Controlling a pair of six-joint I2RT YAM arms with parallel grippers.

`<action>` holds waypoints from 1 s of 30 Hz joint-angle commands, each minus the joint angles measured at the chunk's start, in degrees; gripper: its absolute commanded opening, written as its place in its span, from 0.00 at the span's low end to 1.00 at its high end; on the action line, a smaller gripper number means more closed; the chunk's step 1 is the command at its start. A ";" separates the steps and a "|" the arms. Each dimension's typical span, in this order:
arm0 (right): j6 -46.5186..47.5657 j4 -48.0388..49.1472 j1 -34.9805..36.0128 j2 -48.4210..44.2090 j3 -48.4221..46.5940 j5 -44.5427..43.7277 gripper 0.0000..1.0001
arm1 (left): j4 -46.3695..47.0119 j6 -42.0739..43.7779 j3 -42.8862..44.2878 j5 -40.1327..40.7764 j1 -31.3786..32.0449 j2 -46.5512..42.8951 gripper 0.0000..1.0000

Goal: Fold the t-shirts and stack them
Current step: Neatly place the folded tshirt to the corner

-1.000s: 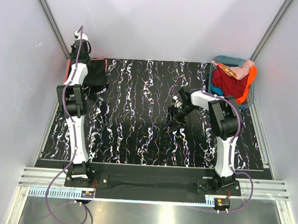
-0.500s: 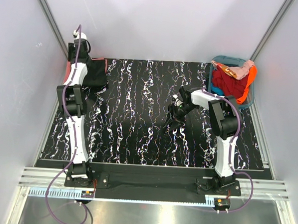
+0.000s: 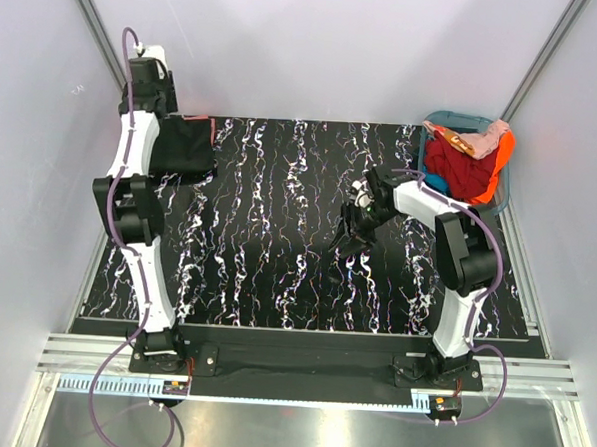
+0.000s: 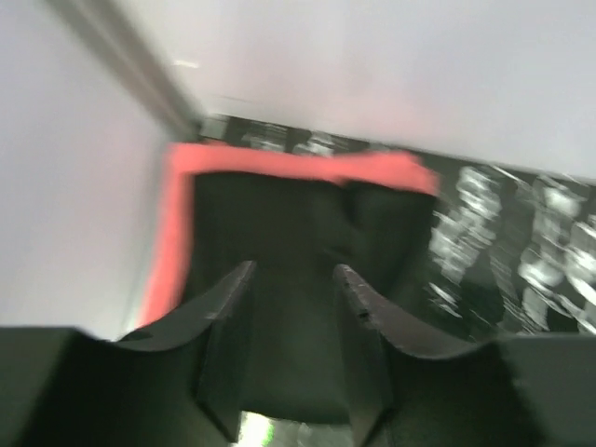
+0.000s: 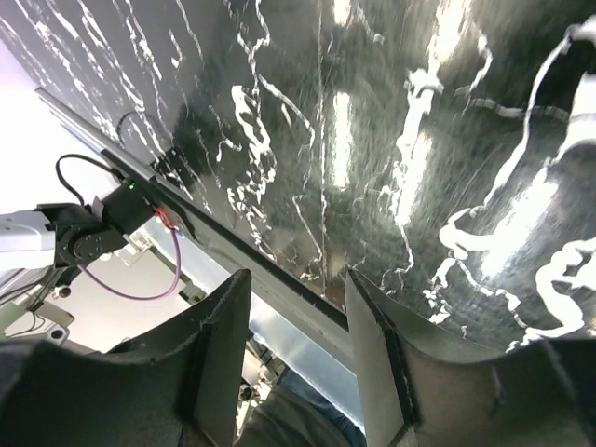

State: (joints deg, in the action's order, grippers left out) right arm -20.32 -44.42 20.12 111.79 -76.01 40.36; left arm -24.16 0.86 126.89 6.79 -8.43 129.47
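A folded black t-shirt (image 3: 182,147) lies in the far left corner of the table on top of a coral-pink t-shirt (image 3: 212,129), which shows only as a thin edge. In the left wrist view the black t-shirt (image 4: 279,214) fills the middle, with the coral-pink t-shirt (image 4: 177,223) bordering it on the left and far sides. My left gripper (image 3: 153,101) (image 4: 293,275) hangs open above the stack's far left end, holding nothing. My right gripper (image 3: 350,231) (image 5: 298,279) is open and empty over bare marbled table right of centre.
A teal basket (image 3: 454,119) heaped with red, orange and pink clothes (image 3: 467,162) stands at the far right corner. White walls with metal rails close in the left, right and far sides. The table's front edge and rail (image 5: 279,279) show in the right wrist view.
My left gripper has opened, letting go of the black t-shirt, and has risen back toward the far left corner. The right gripper has shifted slightly and stays open.
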 commanded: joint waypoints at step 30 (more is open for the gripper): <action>-4.03 5.67 -0.26 -0.08 0.51 2.80 0.52 | -10.47 -21.78 6.35 -8.82 -11.35 14.50 0.20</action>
State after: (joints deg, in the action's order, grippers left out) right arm -25.19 -36.93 20.10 111.04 -72.42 41.71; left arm -30.48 -18.57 129.34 -7.03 -18.79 142.87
